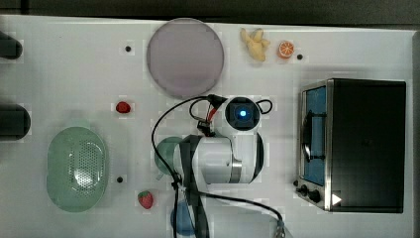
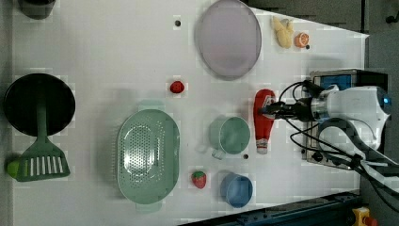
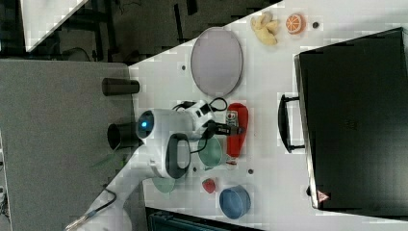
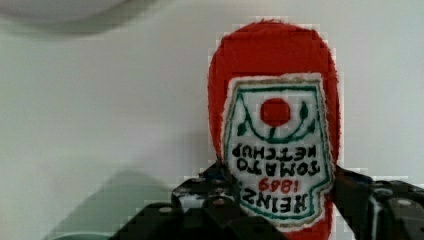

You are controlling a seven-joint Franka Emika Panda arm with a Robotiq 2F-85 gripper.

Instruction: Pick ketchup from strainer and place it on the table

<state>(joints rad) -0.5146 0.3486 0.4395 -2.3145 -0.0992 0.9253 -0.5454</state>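
Ketchup [image 2: 263, 117] | held above table [image 2: 94, 56], cap toward left view's bottom | red, white label | claw [image 4: 280, 200] pinched across its body, label between the jaws

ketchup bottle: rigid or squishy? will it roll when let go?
The ketchup looks plush, with a fuzzy surface and stitched label, so probably soft, light and grippy. It is held above the table between the claw fingers; rolling seems unlikely.

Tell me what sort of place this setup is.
Likely a robot lab's mock kitchen: a dotted white table with toy food like a plush ketchup and strawberries, a strainer, and a toaster oven.
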